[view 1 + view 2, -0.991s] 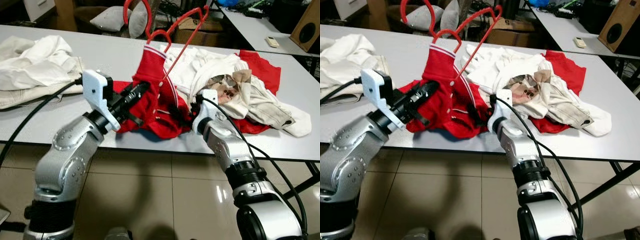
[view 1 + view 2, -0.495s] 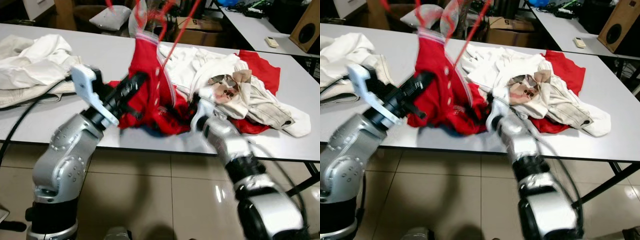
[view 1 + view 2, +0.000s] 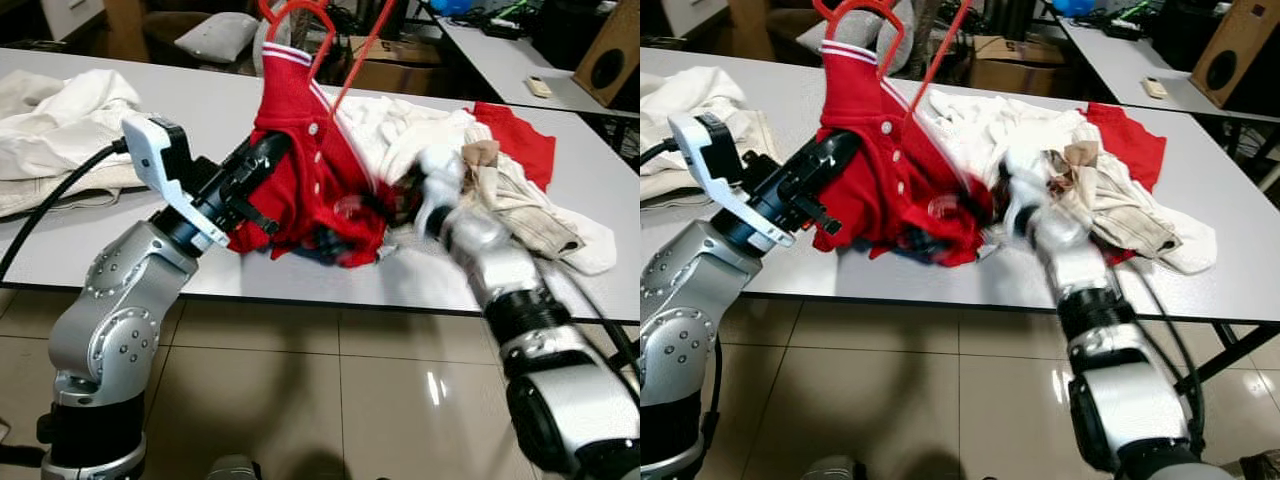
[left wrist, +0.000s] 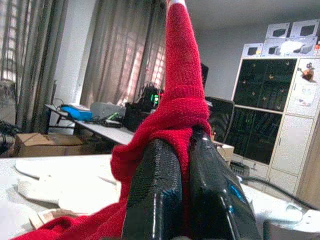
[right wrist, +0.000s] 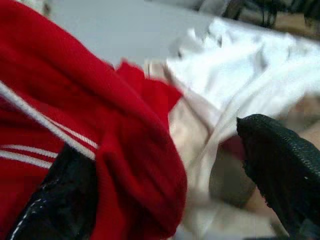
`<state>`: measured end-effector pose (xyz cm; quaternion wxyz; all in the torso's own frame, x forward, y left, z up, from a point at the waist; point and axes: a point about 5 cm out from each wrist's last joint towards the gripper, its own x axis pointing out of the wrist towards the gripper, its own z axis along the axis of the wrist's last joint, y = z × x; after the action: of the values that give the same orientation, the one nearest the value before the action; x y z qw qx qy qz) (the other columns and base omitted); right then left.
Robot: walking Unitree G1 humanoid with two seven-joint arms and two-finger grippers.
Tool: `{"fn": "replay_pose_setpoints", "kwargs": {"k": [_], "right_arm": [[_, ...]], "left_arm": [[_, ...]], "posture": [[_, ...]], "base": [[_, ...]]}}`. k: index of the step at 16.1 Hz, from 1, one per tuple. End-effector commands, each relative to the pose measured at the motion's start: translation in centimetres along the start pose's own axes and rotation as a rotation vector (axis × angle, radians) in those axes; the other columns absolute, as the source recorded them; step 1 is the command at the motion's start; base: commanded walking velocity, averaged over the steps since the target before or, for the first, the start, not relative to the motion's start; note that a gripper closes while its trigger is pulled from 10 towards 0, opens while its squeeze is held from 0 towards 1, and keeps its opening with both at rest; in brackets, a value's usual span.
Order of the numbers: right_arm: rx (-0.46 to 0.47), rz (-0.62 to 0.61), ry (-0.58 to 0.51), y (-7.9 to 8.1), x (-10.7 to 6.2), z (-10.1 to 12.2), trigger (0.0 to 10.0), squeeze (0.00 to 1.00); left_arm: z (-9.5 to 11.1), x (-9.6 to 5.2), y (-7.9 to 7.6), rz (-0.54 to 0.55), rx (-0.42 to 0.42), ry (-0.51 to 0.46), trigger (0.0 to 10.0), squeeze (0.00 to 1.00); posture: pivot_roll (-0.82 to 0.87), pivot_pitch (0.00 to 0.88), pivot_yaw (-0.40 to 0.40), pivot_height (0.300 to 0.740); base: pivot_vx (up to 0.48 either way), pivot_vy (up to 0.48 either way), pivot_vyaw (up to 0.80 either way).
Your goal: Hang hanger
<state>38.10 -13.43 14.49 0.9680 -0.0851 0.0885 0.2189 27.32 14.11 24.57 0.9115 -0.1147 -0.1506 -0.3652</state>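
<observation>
Left wrist view: left claw (image 4: 182,192) pinching red garment (image 4: 175,115); right wrist view: right claw (image 5: 170,190) spread wide, one finger against red fabric

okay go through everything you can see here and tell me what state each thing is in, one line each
Red jacket: on the hanger, lifted partly off the table.
Red hanger: raised, tilted.
Left gripper: shut on the red jacket.
Right gripper: open, at the jacket's hem, blurred.
White clothes: crumpled on the table.

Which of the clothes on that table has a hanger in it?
The red cardigan, pinched by the left gripper; the red hanger pokes from its collar. The white heaps have none.
</observation>
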Motion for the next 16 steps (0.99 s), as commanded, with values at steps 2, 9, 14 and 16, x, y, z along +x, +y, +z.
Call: {"fn": "replay_pose_setpoints", "kwargs": {"k": [2, 9, 14, 16], "right_arm": [[0.077, -0.166, -0.205, -3.5, -0.9, 3.5, 10.0, 0.0], [0.133, 0.008, -0.113, -2.3, -1.0, 0.9, 0.0, 0.0], [0.259, 0.013, -0.177, -3.0, -1.5, 1.2, 0.0, 0.0], [0.276, 0.013, -0.186, -3.3, -1.7, 1.3, 0.0, 0.0]], "left_arm": [[1.8, 0.3, -0.4, -0.034, 0.043, -0.063, 0.0, 0.0], [1.5, 0.1, -0.3, -0.031, 0.053, -0.037, 0.0, 0.0], [1.2, 0.0, 0.0, -0.037, 0.064, -0.018, 0.0, 0.0], [1.2, 0.0, 0.1, -0.037, 0.064, -0.016, 0.0, 0.0]], "posture": [[0.15, 0.0, -0.101, 0.74], [0.15, 0.0, -0.1, 0.74], [0.15, 0.0, -0.093, 0.74], [0.15, 0.0, -0.092, 0.74]], "base": [[0.0, 0.0, 0.0], [0.0, 0.0, 0.0], [0.0, 0.0, 0.0], [0.0, 0.0, 0.0]]}}
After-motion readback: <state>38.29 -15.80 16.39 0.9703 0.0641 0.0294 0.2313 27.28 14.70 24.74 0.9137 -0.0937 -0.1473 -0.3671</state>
